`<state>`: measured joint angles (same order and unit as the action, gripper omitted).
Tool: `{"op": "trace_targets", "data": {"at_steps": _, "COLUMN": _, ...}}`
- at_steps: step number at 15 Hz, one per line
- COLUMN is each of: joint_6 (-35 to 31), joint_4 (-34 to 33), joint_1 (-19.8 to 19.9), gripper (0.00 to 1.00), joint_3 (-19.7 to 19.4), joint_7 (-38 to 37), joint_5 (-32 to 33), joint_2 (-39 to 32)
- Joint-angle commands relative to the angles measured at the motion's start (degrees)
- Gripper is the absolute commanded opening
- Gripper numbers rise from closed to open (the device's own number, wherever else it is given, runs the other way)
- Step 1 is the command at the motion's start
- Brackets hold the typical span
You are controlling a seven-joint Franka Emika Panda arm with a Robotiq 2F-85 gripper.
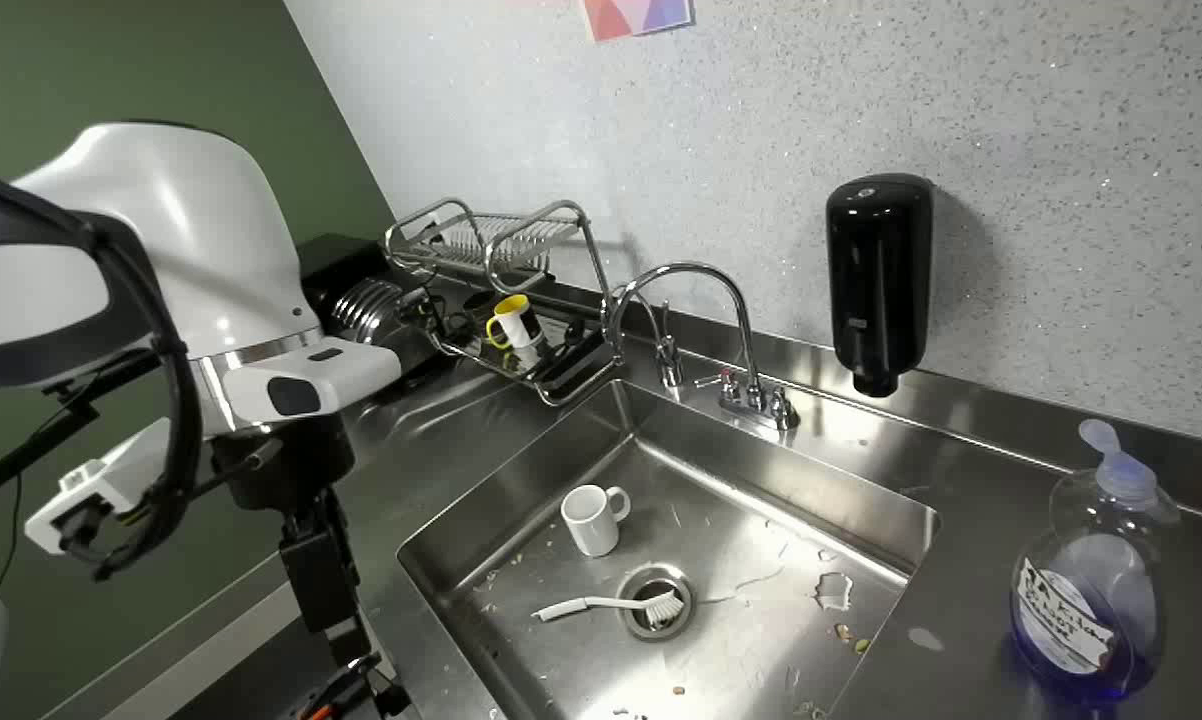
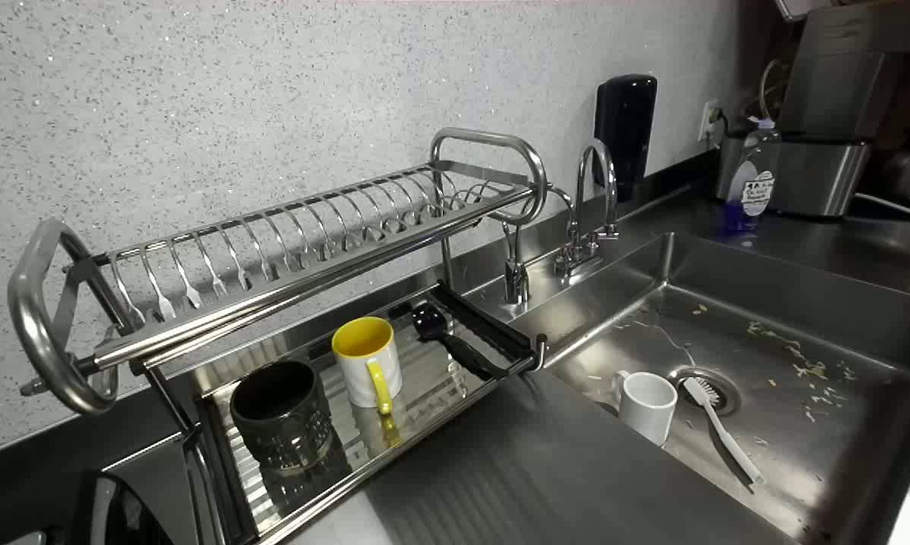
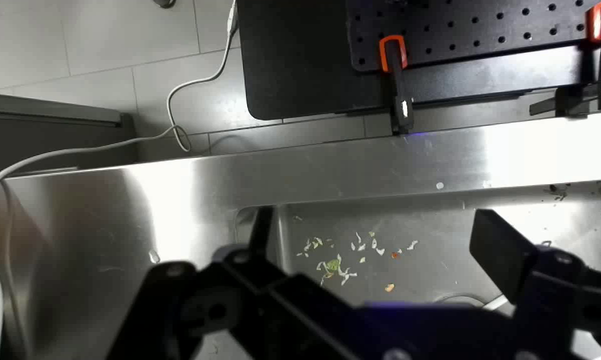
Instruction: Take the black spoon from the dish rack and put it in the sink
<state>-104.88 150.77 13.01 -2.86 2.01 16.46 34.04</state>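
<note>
The black spoon (image 2: pixel 462 351) lies on the lower tray of the dish rack (image 2: pixel 303 281), right of a yellow-and-white mug, its handle toward the front right corner. The rack also shows in an exterior view (image 1: pixel 598 262), beside the faucet. The steel sink (image 1: pixel 741 500) has a round drain and also shows in the wrist view (image 3: pixel 430 235). My gripper (image 1: pixel 366 688) points down beside the sink's edge, away from the rack. In the wrist view my gripper (image 3: pixel 375 230) has its fingers wide apart with nothing between them. The spoon is out of the wrist view.
A white mug (image 1: pixel 591 522) and a white brush (image 1: pixel 601 604) are in the sink, with food scraps. A dark mug (image 2: pixel 281 412) and the yellow-and-white mug (image 2: pixel 368 363) stand on the rack tray. The faucet (image 1: pixel 746 330) and soap bottle (image 1: pixel 1091 600) stand behind and beside the sink.
</note>
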Motion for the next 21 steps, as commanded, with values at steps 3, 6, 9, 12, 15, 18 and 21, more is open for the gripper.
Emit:
{"op": "trace_targets", "data": {"at_steps": 3, "joint_6": 0.41, "joint_4": -0.17, "joint_1": -1.5, "gripper": 1.0, "joint_3": -1.32, "joint_7": -0.64, "joint_5": 0.63, "joint_2": 0.03}}
{"op": "trace_targets", "data": {"at_steps": 6, "joint_6": 0.41, "joint_4": -0.17, "joint_1": -1.5, "gripper": 1.0, "joint_3": -1.32, "joint_7": -0.64, "joint_5": 0.63, "joint_2": 0.03}}
{"op": "trace_targets", "data": {"at_steps": 9, "joint_6": -5.25, "joint_4": 0.47, "joint_1": -4.65, "gripper": 1.0, "joint_3": -1.32, "joint_7": -0.2, "joint_5": -3.15, "joint_2": -0.37}}
{"op": "trace_targets", "data": {"at_steps": 12, "joint_6": -15.08, "joint_4": 2.17, "joint_1": -8.5, "gripper": 1.0, "joint_3": 0.82, "joint_7": -1.63, "joint_5": -5.96, "joint_2": -1.22}}
{"op": "trace_targets", "data": {"at_steps": 15, "joint_6": -26.61, "joint_4": 4.31, "joint_1": -11.98, "gripper": 1.0, "joint_3": 4.82, "joint_7": -3.36, "joint_5": -5.59, "joint_2": -2.8}}
{"op": "trace_targets", "data": {"at_steps": 18, "joint_6": -37.38, "joint_4": 5.79, "joint_1": -14.45, "gripper": 1.0, "joint_3": 10.49, "joint_7": -8.37, "joint_5": -4.85, "joint_2": -5.11}}
{"op": "trace_targets", "data": {"at_steps": 21, "joint_6": -45.43, "joint_4": 6.37, "joint_1": -15.28, "gripper": 1.0, "joint_3": 15.91, "joint_7": -13.61, "joint_5": -4.2, "joint_2": -7.29}}
